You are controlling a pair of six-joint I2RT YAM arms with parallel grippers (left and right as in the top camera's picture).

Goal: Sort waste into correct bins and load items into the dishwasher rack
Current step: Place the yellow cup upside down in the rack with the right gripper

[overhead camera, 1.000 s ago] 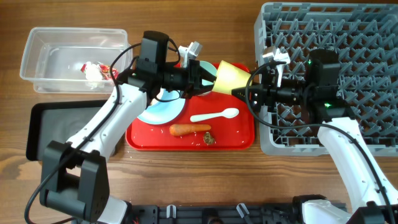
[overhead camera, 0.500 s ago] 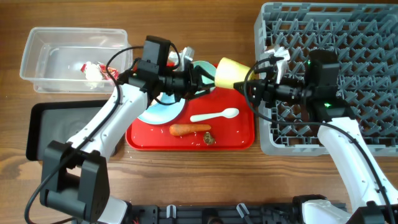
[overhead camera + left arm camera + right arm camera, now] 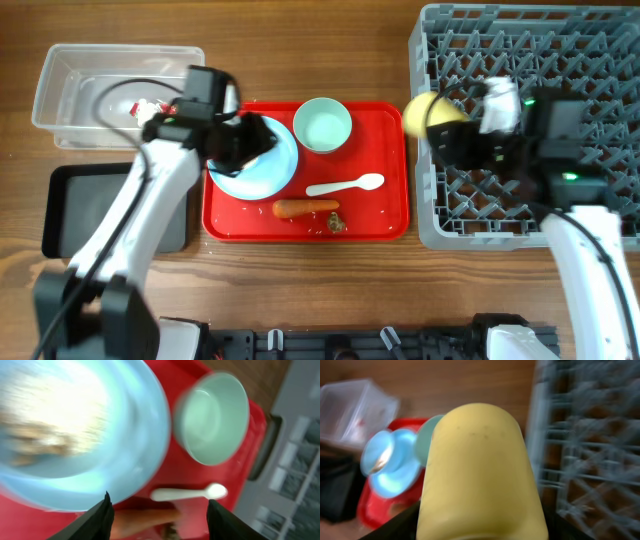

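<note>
My right gripper point(image 3: 440, 124) is shut on the small yellow cup point(image 3: 424, 111), which hangs over the left edge of the grey dishwasher rack point(image 3: 560, 60). The cup point(image 3: 480, 470) fills the right wrist view and hides the fingers. My left gripper point(image 3: 254, 140) is open and holds nothing, above the light-blue plate point(image 3: 262, 172) on the red tray. In the left wrist view its fingers point(image 3: 101, 521) frame the carrot point(image 3: 145, 517), with the plate point(image 3: 75, 435), mint-green bowl point(image 3: 215, 417) and white spoon point(image 3: 190, 493) beyond. The clear tub point(image 3: 70, 80) holds a red-and-white wrapper point(image 3: 150, 108).
The red tray point(image 3: 390, 225) also carries the mint-green bowl point(image 3: 322, 124), the spoon point(image 3: 345, 185), the carrot point(image 3: 305, 208) and brown scraps point(image 3: 335, 224). The black tray point(image 3: 70, 210) lies at the front left, below the clear tub.
My left gripper opened, let go of the yellow cup and drew back left over the plate. The right gripper carried the cup right, to the rack's edge.
</note>
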